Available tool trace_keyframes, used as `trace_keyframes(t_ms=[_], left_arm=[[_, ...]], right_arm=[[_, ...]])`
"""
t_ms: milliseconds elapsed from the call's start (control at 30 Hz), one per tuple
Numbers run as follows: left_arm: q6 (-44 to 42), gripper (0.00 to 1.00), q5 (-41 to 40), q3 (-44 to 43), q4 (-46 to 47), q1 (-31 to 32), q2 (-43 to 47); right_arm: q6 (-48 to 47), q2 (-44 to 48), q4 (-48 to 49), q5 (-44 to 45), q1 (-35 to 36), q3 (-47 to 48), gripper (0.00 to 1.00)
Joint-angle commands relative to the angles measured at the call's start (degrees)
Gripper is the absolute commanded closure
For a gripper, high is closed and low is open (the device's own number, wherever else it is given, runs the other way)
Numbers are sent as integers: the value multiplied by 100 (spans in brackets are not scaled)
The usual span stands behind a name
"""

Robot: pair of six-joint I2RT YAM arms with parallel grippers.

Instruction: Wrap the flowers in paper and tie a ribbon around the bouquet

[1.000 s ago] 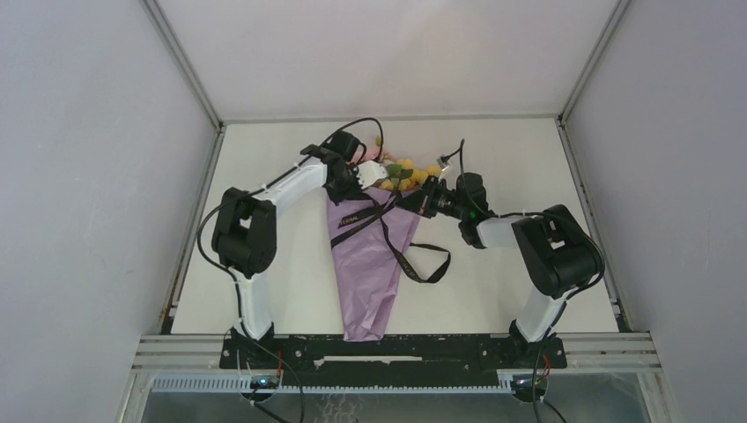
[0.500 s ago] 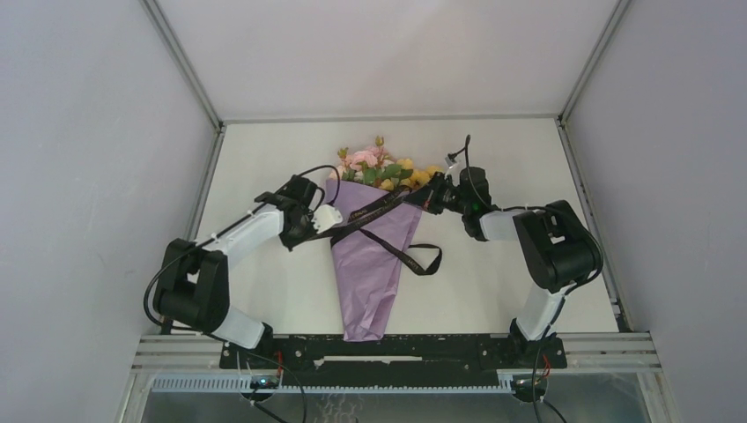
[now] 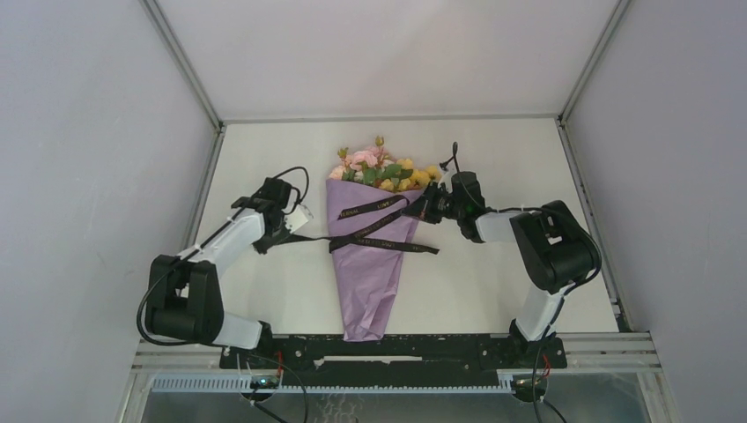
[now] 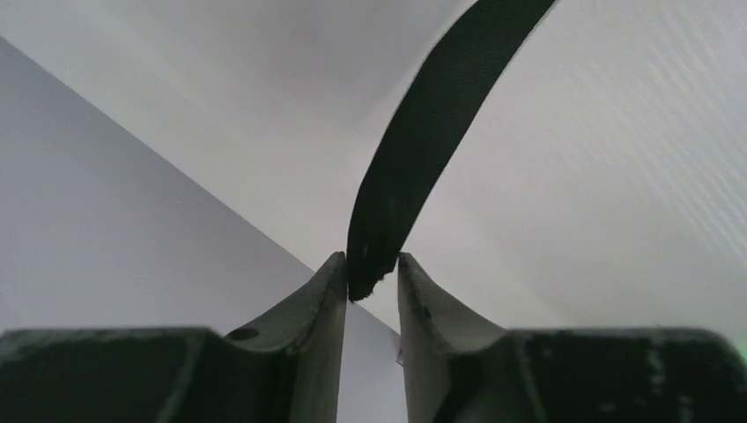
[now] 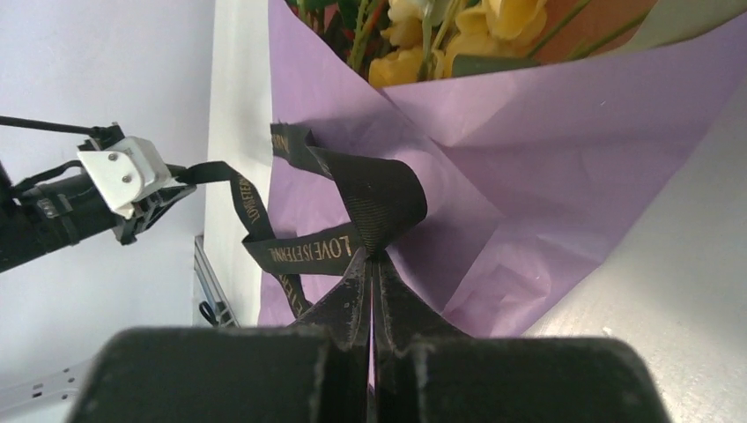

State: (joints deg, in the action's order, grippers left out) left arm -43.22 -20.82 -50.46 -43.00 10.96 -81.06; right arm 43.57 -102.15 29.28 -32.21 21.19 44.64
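The bouquet lies on the table, a cone of purple paper (image 3: 366, 282) with pink and yellow flowers (image 3: 374, 167) at its far, wide end. The dark ribbon (image 3: 379, 225) crosses the cone in three bands. My right gripper (image 3: 425, 210) is at the cone's right edge, shut on a ribbon loop (image 5: 379, 198) just above its fingertips (image 5: 372, 260), with the paper (image 5: 546, 167) right behind. My left gripper (image 3: 306, 222) is left of the cone. Its jaws stand slightly apart, and the frayed ribbon end (image 4: 423, 141) lies loosely between the fingertips (image 4: 371, 264).
The white table (image 3: 493, 291) is ringed by grey walls, with a metal rail (image 3: 396, 352) along the near edge. The left arm's elbow (image 3: 181, 300) sits low at the near left. The right arm's elbow (image 3: 555, 247) is right of the bouquet.
The left arm swung away from the flowers to the left, drawing the ribbon straight across the cone. Its jaws, shut before, have parted. The loose ribbon loop on the right has pulled in.
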Motion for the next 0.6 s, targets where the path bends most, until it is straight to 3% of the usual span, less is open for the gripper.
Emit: trace_keyframes(t_ms=[0, 67, 133, 267, 400, 567], left_arm=[[152, 57, 440, -512, -865, 471, 424], [135, 40, 867, -744, -855, 1034, 712], [229, 34, 1548, -1181, -812, 1600, 580], [527, 31, 2314, -1614, 89, 2405, -68], [78, 29, 2257, -1637, 619, 3125, -696], [-125, 27, 2216, -1765, 774, 3412, -1397]], right_arm=[[-327, 165, -206, 3, 131, 272, 100], [-332, 168, -270, -4, 157, 334, 100], [-281, 160, -283, -22, 188, 377, 100], [-202, 159, -270, -80, 212, 412, 100], [-257, 241, -440, -88, 206, 414, 100], [-327, 350, -624, -131, 167, 411, 100]])
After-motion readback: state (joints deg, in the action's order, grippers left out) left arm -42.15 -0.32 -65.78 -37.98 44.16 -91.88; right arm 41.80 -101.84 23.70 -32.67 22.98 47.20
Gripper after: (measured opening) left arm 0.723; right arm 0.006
